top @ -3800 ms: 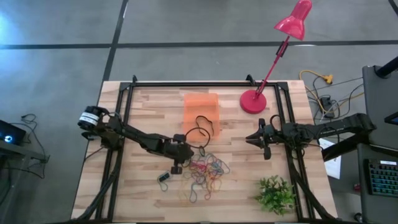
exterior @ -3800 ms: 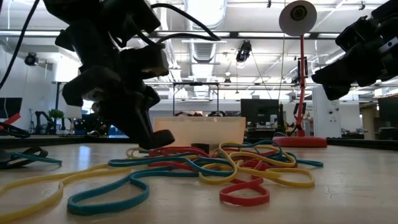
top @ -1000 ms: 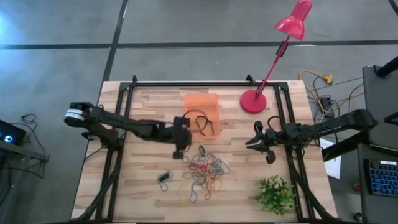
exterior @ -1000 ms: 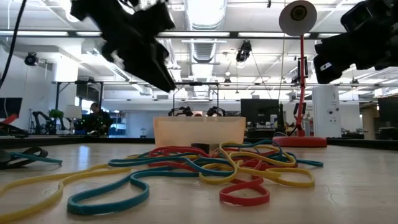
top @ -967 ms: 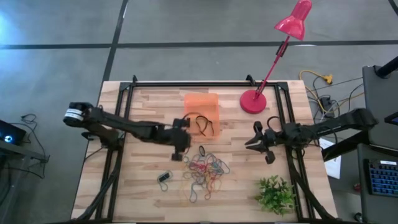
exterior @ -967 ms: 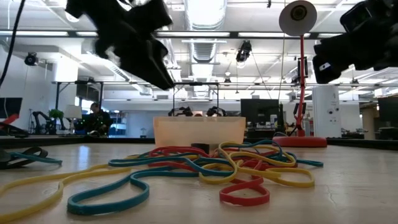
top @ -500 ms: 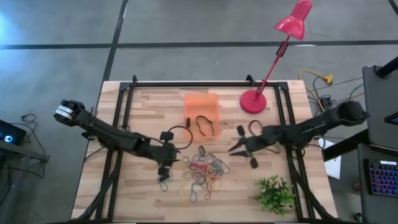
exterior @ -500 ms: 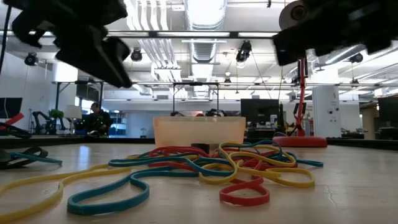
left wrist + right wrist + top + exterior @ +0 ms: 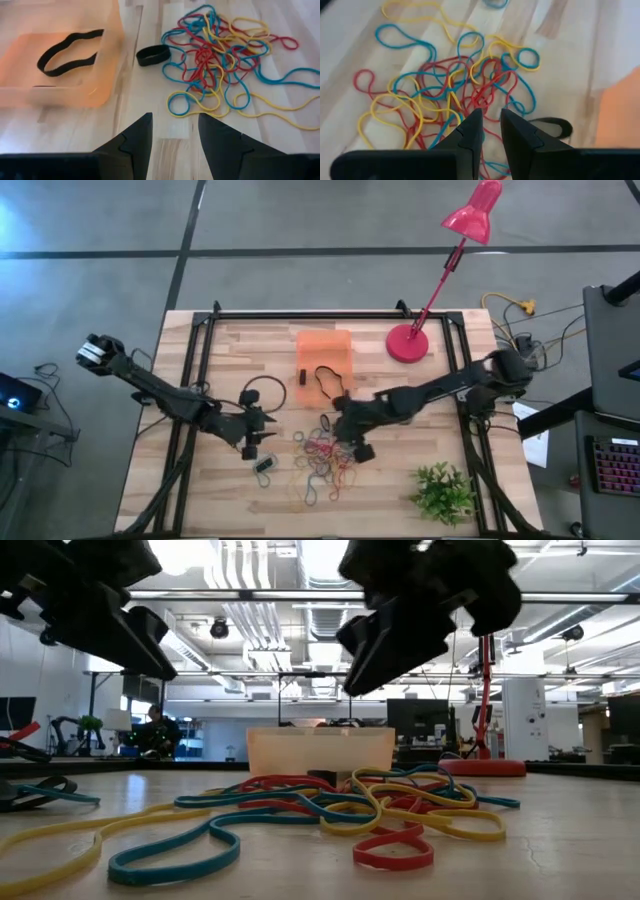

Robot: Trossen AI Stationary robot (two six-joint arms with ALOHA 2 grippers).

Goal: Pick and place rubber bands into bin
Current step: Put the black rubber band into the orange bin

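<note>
Bands (image 9: 325, 457) tangled on desk (image 9: 400, 470) | right gripper (image 9: 352, 442) above, narrow gap, empty; left gripper (image 9: 252, 446) wide, empty | risk: lifting whole clump, bands dropping outside bin (image 9: 323, 345)

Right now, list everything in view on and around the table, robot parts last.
rubber bands: many, red, yellow and blue, tangled pile on the table's front middle
black bands: two, lying inside the bin
bin: one, translucent orange, behind the pile
small black loop: one, on the wood between bin and pile
desk lamp: one, red, back right
plant: one, green, front right corner
left claw: open, empty, left of the pile
right claw: narrowly parted, empty, over the pile's right edge
</note>
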